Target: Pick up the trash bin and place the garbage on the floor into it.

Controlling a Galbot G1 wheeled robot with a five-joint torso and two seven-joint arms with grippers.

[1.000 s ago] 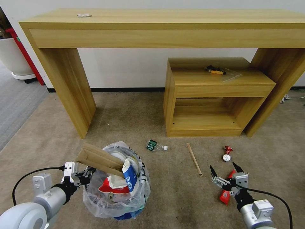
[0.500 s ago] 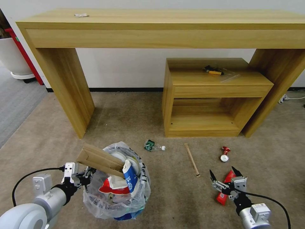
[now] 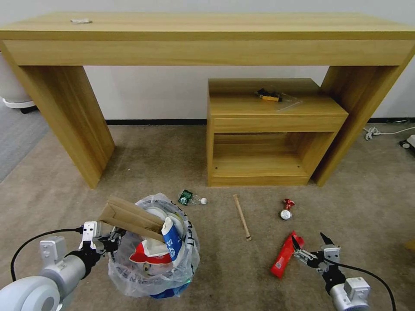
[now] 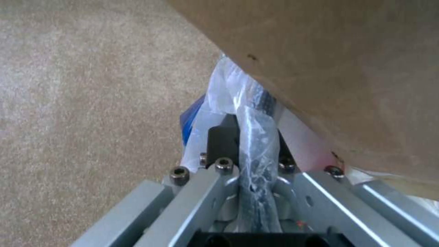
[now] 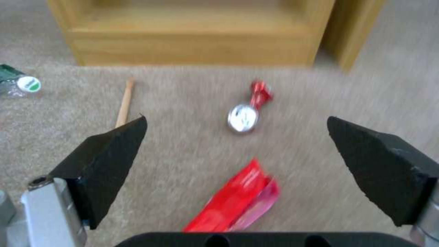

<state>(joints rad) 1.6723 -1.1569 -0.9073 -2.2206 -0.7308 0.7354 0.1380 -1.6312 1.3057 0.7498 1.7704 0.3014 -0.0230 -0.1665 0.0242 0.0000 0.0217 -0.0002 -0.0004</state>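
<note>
Blue-walled and lined with crinkly plastic, the trash bin [image 3: 152,259] is sitting nearly full: cardboard [image 3: 129,217], a red-white cup and a blue carton are protruding above its rim. The left gripper [image 3: 106,242] is clamping the bin rim, jaws clenched on plastic and rim. Beyond the bin, a small bottle [image 3: 189,198], stick [image 3: 241,216], red can [image 3: 285,209] and red wrapper [image 3: 286,254] are lying on the floor [image 3: 173,160], uncollected. The right gripper [image 3: 310,247] is hovering beside the wrapper, jaws released.

Head view: high, facing forward-down over carpet [image 3: 225,268] toward desk [image 3: 207,39]. Wrist views: low, close-range. Right wrist and head views share red wrapper [image 5: 235,200], stick [image 5: 124,101].
</note>
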